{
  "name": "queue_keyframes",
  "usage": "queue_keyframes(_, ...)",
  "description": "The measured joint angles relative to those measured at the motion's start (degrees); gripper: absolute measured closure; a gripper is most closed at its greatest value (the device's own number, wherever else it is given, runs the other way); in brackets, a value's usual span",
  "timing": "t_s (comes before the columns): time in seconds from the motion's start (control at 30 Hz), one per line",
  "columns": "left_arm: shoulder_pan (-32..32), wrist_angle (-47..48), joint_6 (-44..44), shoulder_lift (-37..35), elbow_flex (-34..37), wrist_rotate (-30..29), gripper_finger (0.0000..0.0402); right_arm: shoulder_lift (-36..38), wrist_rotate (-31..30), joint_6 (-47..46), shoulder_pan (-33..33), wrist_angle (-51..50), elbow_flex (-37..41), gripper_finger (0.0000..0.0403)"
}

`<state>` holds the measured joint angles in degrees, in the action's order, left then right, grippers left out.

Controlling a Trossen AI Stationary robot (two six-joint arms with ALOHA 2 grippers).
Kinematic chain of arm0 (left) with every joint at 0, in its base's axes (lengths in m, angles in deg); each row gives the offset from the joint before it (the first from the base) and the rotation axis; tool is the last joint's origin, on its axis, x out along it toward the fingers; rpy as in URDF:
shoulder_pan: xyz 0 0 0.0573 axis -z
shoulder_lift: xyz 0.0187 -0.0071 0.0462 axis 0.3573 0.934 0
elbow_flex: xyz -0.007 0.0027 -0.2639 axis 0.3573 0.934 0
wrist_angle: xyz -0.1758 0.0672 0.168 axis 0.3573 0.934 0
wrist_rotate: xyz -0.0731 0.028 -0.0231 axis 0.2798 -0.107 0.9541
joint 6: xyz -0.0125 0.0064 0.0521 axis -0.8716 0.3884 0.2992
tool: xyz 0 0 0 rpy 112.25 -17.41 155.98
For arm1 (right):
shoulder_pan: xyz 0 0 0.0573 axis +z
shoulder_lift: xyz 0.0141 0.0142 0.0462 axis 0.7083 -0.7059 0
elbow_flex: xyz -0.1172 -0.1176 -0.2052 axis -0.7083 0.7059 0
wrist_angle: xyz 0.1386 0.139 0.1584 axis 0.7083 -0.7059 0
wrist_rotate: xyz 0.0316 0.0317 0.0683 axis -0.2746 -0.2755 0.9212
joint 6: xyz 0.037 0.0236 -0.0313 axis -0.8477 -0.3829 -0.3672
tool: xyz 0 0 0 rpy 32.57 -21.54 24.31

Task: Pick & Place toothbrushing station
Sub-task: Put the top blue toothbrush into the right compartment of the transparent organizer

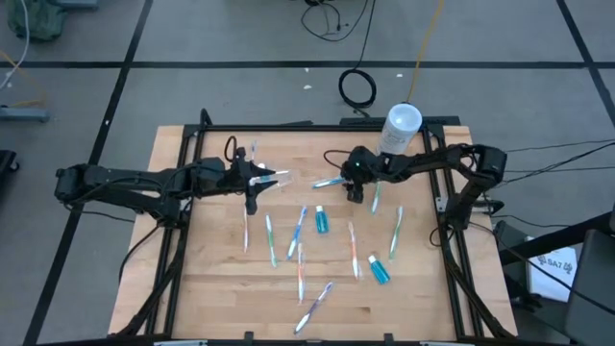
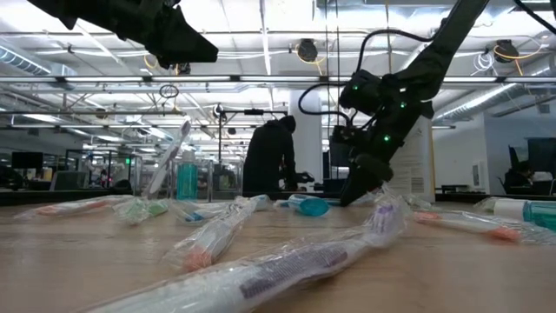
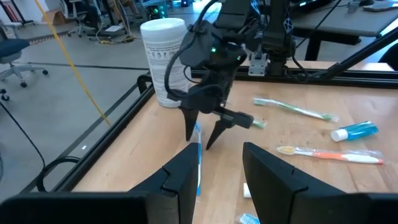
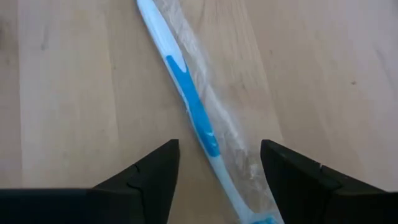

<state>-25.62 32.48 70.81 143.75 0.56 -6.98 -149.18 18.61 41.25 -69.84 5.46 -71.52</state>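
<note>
the wooden counter (image 1: 211,279) carries a loose scatter of wrapped toothbrushes and two small teal toothpaste tubes (image 1: 321,220). my two arms come in from opposite sides and nearly meet over the back half.

the white canister (image 1: 401,130) stands at the back right edge, just behind my right arm. it isn't what i'm after.

the toothbrushing station (image 2: 178,178) is the small clear cup. in the low view it has a brush leaning up out of it and something teal inside. from above i judge it to be the faint clear shape at the back, left of centre (image 1: 253,154), though it is hard to make out there. that puts it just behind my left end effector (image 1: 258,181) and well to the left of my right one, so the left arm is much the nearer.

my left end effector (image 3: 214,174) hangs high over the counter with its fingers moderately apart. nothing is between them, and it points toward the right arm.

my right end effector (image 1: 356,192) is tipped down at the counter with its fingers spread wide and empty. they straddle a blue-and-white toothbrush (image 4: 193,106) in its clear wrapper. the right wrist view shows the handle running through the gap, so the fingers would close across its long axis. from above that brush (image 1: 327,181) lies roughly side to side, its far end pointing toward the cup's side of the counter. i judge the grasp comes next, then a carry leftward to the cup.
</note>
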Motion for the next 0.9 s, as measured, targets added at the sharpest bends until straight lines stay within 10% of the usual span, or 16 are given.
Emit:
queue_keyframes(0.63, 0.1, 0.7, -2.4, 0.0, 0.0, 1.6, 0.027, -0.6, 6.6, 3.1, -0.4, -1.3, 0.1, 0.039)
queue_keyframes(0.9, 2.4, -0.9, -9.9, 0.0, 0.0, 2.6, 0.027, 5.9, -6.1, 11.4, 8.6, -3.5, 0.5, 0.039)
